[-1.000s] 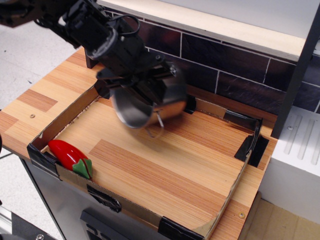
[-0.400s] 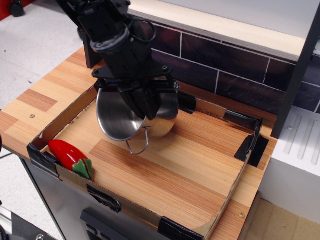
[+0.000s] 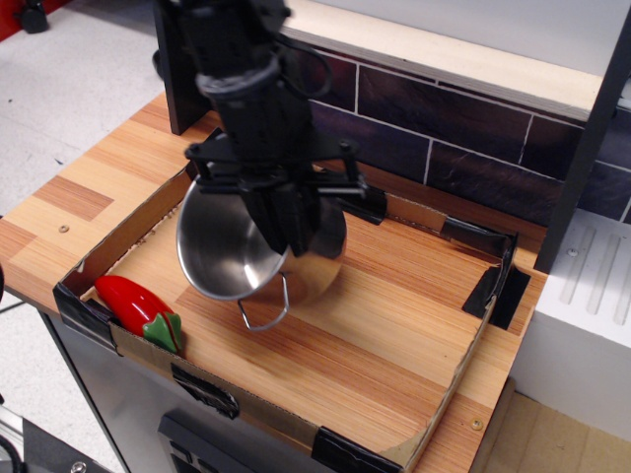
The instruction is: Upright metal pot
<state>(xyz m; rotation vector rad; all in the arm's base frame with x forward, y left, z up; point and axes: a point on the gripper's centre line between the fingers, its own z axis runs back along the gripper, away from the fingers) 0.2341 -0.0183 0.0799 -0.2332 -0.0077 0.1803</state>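
The shiny metal pot [image 3: 222,251] hangs tilted above the wooden tray floor, its open mouth facing the front left, and one wire loop handle [image 3: 264,310] dangles from its lower rim. My black gripper [image 3: 286,222] comes down from above and is shut on the pot's rim at the right side, one finger inside and one outside. The pot's far handle is hidden behind the gripper.
A red toy pepper with a green stem [image 3: 136,305] lies in the tray's front left corner. The low cardboard wall [image 3: 251,406] with black tape rings the tray. A dark tiled backsplash [image 3: 444,118] stands behind, and a white block [image 3: 592,296] lies to the right.
The gripper has turned more upright and moved slightly forward with the pot. The pot's mouth has swung from facing left toward facing front-left and up.
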